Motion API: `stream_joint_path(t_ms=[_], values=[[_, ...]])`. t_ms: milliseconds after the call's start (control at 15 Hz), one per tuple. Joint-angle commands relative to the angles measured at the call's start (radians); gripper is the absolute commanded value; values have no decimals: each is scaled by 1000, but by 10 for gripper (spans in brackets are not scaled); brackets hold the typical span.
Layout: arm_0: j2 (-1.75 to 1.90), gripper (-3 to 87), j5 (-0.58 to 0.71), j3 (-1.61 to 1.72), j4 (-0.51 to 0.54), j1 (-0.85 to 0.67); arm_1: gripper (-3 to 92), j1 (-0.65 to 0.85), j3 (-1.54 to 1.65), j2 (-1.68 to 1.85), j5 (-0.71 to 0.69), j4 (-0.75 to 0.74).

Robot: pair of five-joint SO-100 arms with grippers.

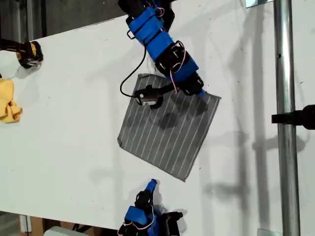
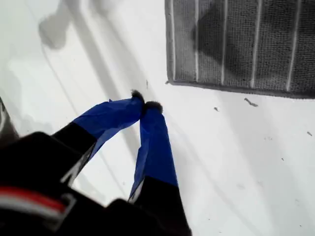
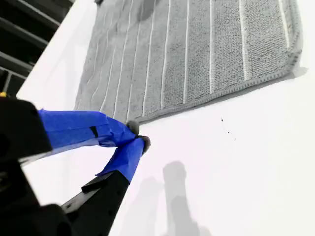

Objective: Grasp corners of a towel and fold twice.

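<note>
The towel (image 1: 167, 132), dark grey with white pinstripes, lies flat and unfolded on the white table, turned like a diamond. My second gripper (image 1: 201, 93) reaches in from the exterior view's top and is shut at the towel's upper right edge, close to the right corner (image 1: 216, 100). In the second wrist view its fingertips (image 3: 138, 136) meet right beside the towel's hem (image 3: 197, 54), with no cloth seen between them. My first gripper (image 1: 153, 183) is shut on the bare table near the bottom corner (image 1: 184, 177). The first wrist view shows my first gripper (image 2: 145, 104) a short gap from a towel corner (image 2: 172, 76).
A small yellow cloth (image 1: 7, 103) and a black-and-yellow object (image 1: 29, 53) sit at the exterior view's left edge. A metal pole (image 1: 283, 123) with a black clamp (image 1: 295, 118) runs down the right side. A black cable (image 1: 130, 73) loops beside the second arm.
</note>
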Motion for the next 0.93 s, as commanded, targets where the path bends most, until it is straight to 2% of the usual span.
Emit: stream_joint_path(t_ms=[0,67,267,333,400,533,733,867], values=[[5,-8,-6,-17,-3,9,-2,6,-49,-18,-11,-110],[5,-9,-5,-20,-3,11,-2,14,-55,-44,-31,-144],[5,-9,-25,-15,0,41,-2,17,-37,-40,-37,-115],[5,-9,-26,-15,0,44,24,14,-31,-40,-41,-121],[5,-9,-29,-17,0,48,139,8,-26,-44,-40,-126],[5,-9,-34,-17,0,57,285,-14,3,-43,-25,-129],[5,-9,-32,-17,0,58,352,-28,75,-37,-12,-130],[5,-9,-32,-15,0,58,336,-37,117,-78,-6,-153]])
